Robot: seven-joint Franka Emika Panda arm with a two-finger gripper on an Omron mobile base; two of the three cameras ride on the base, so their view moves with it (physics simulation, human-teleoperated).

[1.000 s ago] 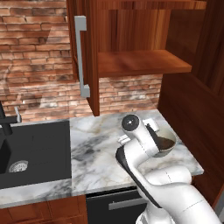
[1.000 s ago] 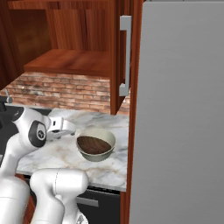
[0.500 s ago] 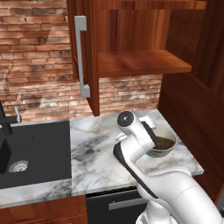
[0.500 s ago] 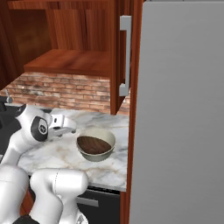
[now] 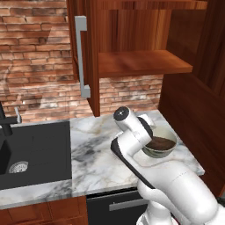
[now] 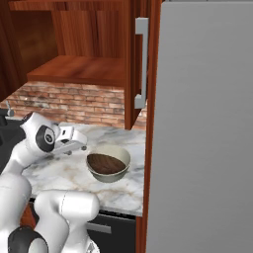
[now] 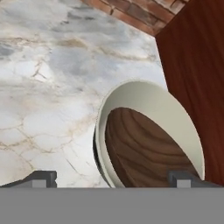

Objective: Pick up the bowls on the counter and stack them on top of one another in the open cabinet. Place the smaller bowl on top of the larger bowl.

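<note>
1. One counter, white marble with grey and tan veins, runs under a brick wall. One black sink is set into its left part in the left base view, with a round drain in its floor.
2. One wall cabinet of reddish-brown wood hangs above the counter. Its two doors stand open and each bears one long grey bar handle. Its one inner shelf is bare wood.
3. One tall grey panel takes up the right side of the right base view.
4. One arm reaches across the counter toward the bowls.
5. Two bowls, both on the counter near its right end, below the cabinet. The pale bowl sits on the marble; the brown bowl lies inside it, so they are nested.
6. One gripper: in the hand view its two tips stand wide apart at the bottom, one over the marble, the other over the bowls, with the pale bowl's near rim between them. The jaws are spread and hold nothing. In the right base view the gripper sits just left of the bowls.
</note>
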